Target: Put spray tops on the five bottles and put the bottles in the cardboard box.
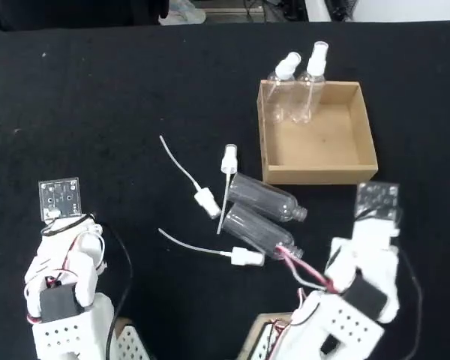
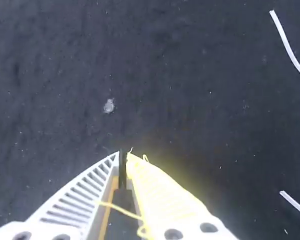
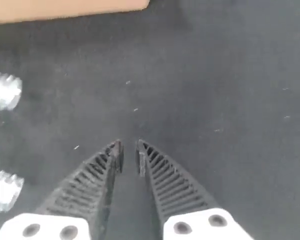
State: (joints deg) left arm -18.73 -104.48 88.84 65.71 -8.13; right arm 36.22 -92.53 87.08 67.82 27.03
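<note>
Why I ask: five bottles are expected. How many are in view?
4. Two topped bottles stand in the box; two open bottles lie on the table beside it. A fifth may be hidden.

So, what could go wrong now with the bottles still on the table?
The two loose bottles lie on their sides, close together; gripping one may roll the other.
The tops have thin tubes that could bend or snag.
The capped bottles standing in the box could be knocked over.
</note>
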